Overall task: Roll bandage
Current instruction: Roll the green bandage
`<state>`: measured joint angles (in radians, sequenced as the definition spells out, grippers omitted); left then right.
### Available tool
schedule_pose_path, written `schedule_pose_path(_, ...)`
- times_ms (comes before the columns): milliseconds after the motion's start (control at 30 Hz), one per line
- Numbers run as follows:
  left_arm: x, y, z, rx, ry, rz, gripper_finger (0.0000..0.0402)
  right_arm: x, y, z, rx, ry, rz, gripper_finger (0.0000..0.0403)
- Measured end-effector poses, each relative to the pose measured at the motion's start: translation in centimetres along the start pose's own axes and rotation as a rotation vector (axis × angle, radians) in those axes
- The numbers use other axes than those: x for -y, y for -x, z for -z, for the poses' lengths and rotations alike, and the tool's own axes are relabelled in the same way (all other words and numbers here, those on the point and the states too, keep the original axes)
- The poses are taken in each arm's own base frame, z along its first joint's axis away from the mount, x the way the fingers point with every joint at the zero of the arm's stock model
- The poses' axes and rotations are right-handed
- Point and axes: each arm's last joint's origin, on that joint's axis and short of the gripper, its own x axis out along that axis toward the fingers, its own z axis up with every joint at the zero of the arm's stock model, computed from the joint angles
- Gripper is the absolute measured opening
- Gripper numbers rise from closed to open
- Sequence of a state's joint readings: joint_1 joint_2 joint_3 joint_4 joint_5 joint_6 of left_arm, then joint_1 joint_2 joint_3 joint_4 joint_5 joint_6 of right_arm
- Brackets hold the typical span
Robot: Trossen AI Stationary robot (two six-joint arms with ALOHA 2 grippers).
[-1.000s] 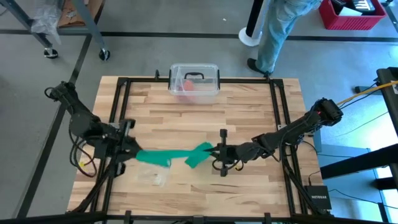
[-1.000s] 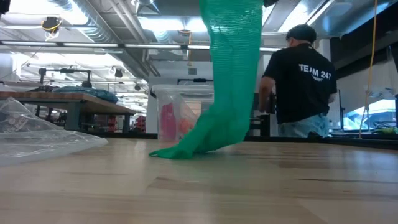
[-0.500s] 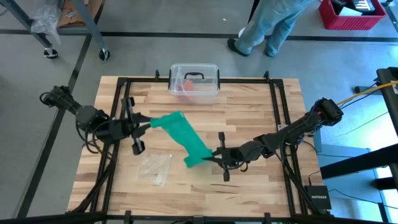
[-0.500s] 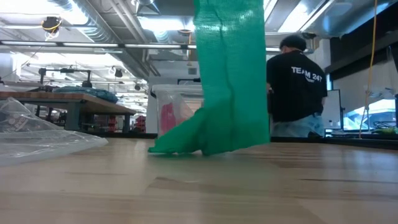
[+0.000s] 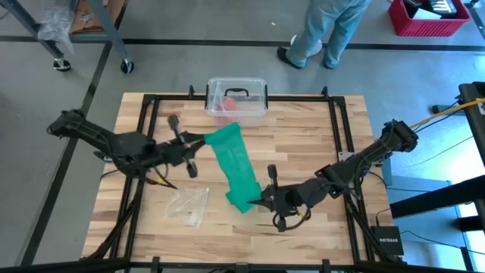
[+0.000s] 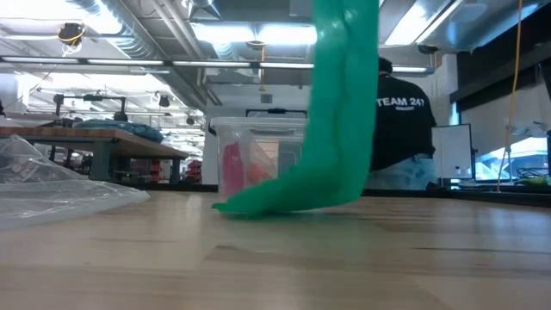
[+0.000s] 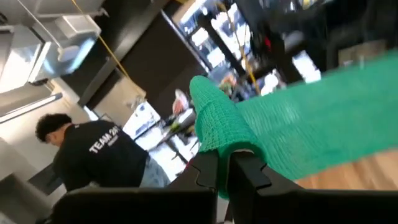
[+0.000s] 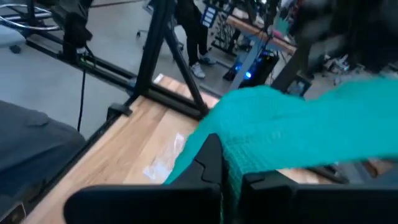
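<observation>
**Bandage end carried toward the far edge**

The left gripper (image 5: 203,141) has swung its end of the bandage (image 5: 233,163) nearer the far edge, jaws pinching the cloth. The right gripper (image 5: 255,202) pinches the other end near the desk (image 5: 303,144) centre, the strip slung between them.

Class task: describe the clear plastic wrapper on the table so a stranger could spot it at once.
Start at the wooden table, then find the green bandage stretched between both grippers. The wrapper lies flat beside its lower end: thin, crinkled and see-through, unlike the rigid lidded box at the far edge.
</observation>
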<state>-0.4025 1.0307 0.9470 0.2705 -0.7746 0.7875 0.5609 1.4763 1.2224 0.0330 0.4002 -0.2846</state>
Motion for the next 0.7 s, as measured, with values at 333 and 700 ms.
schedule_pose_path(333,4.9,-3.3,2.1,-0.136,-0.141,0.049,0.0003,0.9,-0.6,-4.8,-0.021,0.111,0.029,0.0001)
schedule_pose_path(700,8.4,-3.8,2.9,-0.174,-0.286,0.151,0.0002,5.9,2.5,-10.9,0.001,0.153,0.281,0.0001)
